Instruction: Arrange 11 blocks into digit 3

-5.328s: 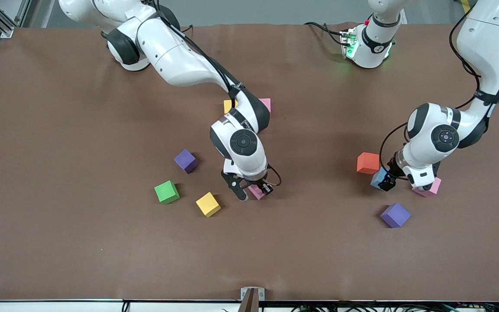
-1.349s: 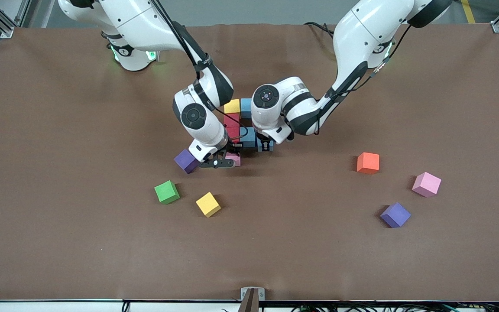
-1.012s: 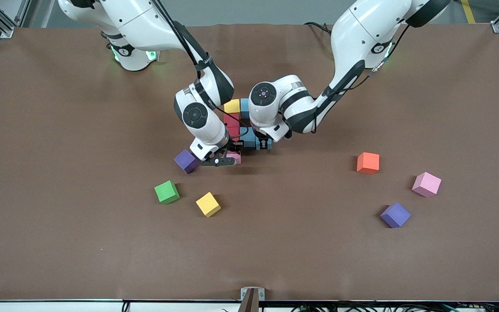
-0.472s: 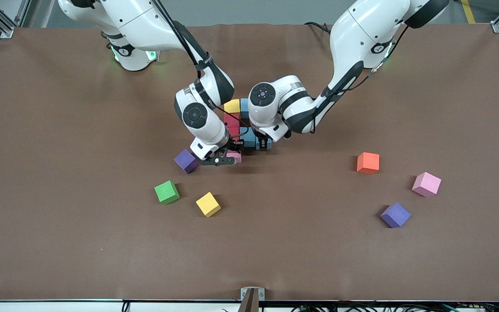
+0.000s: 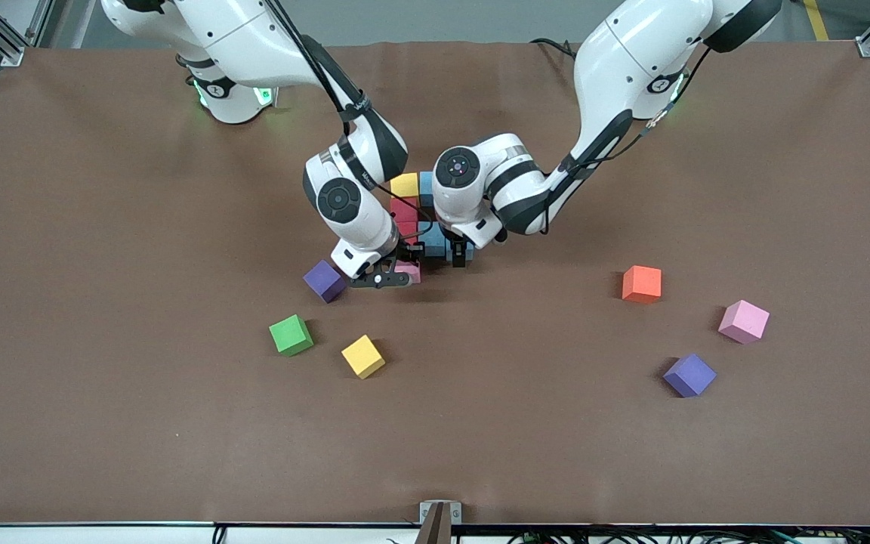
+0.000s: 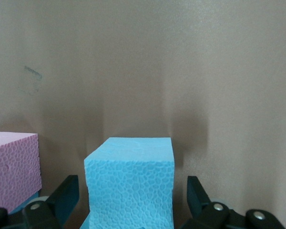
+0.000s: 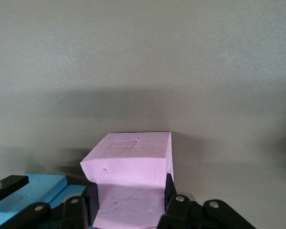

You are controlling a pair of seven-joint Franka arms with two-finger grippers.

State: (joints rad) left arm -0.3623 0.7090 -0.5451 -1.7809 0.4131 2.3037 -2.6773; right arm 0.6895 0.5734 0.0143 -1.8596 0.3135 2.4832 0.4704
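the surface (image 5: 103,423) is a brown mat edged by grey floor. the partial digit 3 (image 5: 412,219) sits mid-surface: matte yellow, red and light blue cubes, touching. the left gripper (image 6: 132,210) stands released around a light blue block (image 6: 131,183). the right gripper (image 7: 131,202) is clenched on a pink block (image 7: 131,179).

The table (image 5: 103,423) is plain brown. At its middle, a yellow cube (image 5: 404,183), a red cube (image 5: 404,211) and a light blue cube (image 6: 129,183) sit with a pink cube (image 7: 131,183). Loose around them lie a purple cube (image 5: 324,280), a green cube (image 5: 290,335), a second yellow cube (image 5: 362,356), an orange cube (image 5: 641,284), another pink cube (image 5: 743,321) and another purple cube (image 5: 689,375). The arms (image 5: 624,68) are white with black joints.
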